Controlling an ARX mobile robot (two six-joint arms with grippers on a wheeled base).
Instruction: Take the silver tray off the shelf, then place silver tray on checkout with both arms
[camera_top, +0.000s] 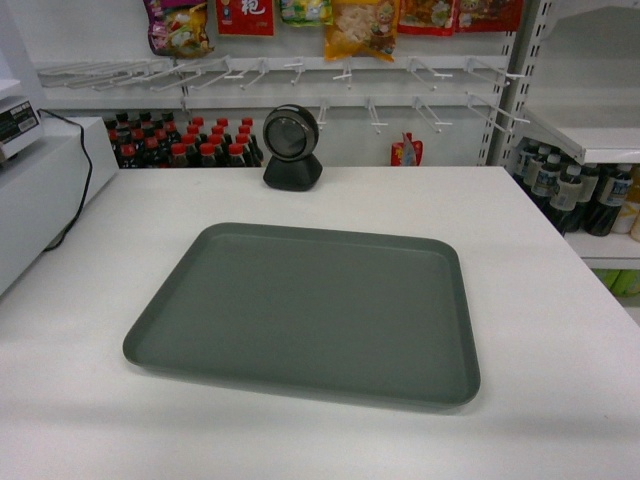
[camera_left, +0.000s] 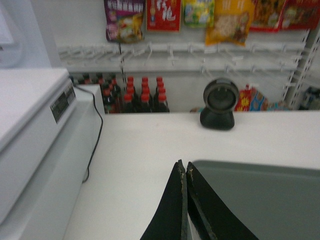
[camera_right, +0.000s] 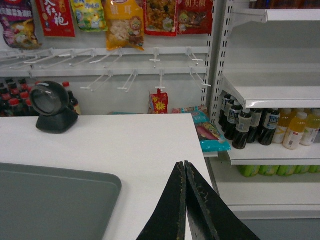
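The checkout fills my forward view, broad and white, and the silver tray lies flat on it, just in front of the black round scanner, which stands at the counter's far edge. The tray is bare, nothing in it. To the tray's left sits the white register machine, with a black cable trailing down its side; it carries a small dark label, too blurred for me to read. To the tray's right stands the shelf, glossy white boards on slotted brackets; on the board below it stand dark bottles with black caps and paler orange bottles beside them. Behind the scanner I see rows of dark red-capped bottles. Above them snack bags hang from pegs, red and yellow, printed with Chinese characters I cannot make out.

My left gripper is held back short of the tray, fingers pressed together, holding nothing. My right gripper is held back short of the tray too, fingers likewise together and clear of the rim.
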